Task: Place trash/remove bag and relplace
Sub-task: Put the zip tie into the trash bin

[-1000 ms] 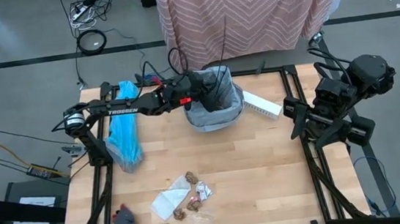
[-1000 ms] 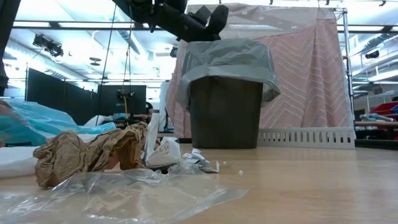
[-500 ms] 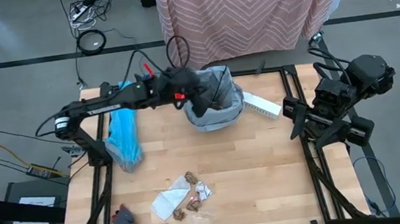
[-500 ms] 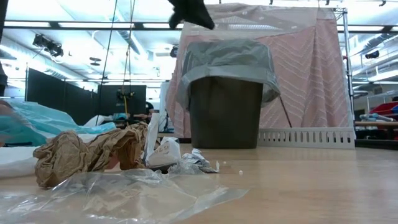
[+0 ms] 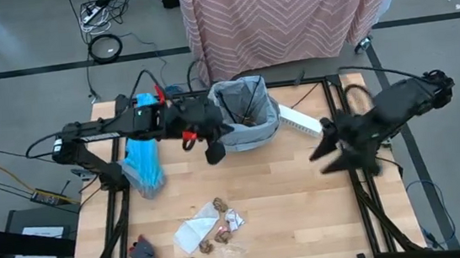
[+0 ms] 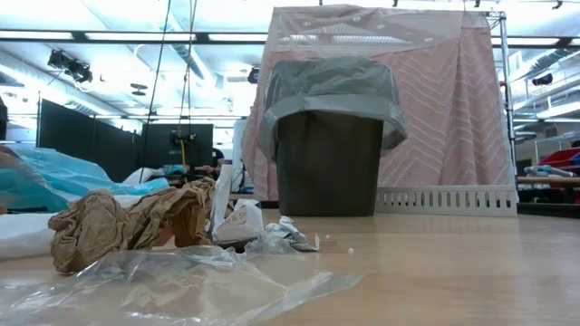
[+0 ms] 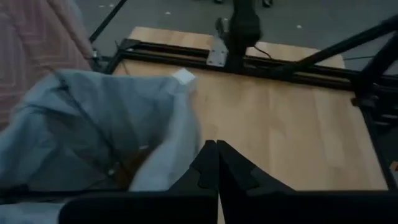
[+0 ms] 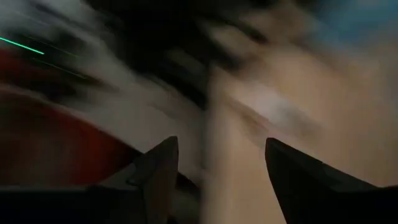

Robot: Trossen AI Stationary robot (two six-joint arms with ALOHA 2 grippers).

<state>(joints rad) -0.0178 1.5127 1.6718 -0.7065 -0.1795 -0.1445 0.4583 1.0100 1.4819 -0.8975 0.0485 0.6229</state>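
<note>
Both arms over the desk, bin at the far middle

The left gripper (image 5: 214, 153) hangs just at 8 o'clock of the bin lined with the grey bag (image 5: 248, 114), its fingers pressed together and empty. The right gripper (image 5: 327, 155) is blurred, at 4 o'clock of the bin, beside the long white box (image 5: 299, 121). The turquoise bag (image 5: 141, 159) lies at 9 o'clock on the desk (image 5: 296, 199); the trash (image 5: 210, 229) sits scattered at 6 o'clock.

I am seeing a light grey bag (image 5: 250, 118) lining a dark bin (image 6: 328, 172), a turquoise-blue bag (image 5: 143, 163), brown paper wads (image 6: 127, 222), a pale wood bench (image 5: 296, 199), and a pink zigzag-patterned curtain (image 5: 286, 9).
</note>
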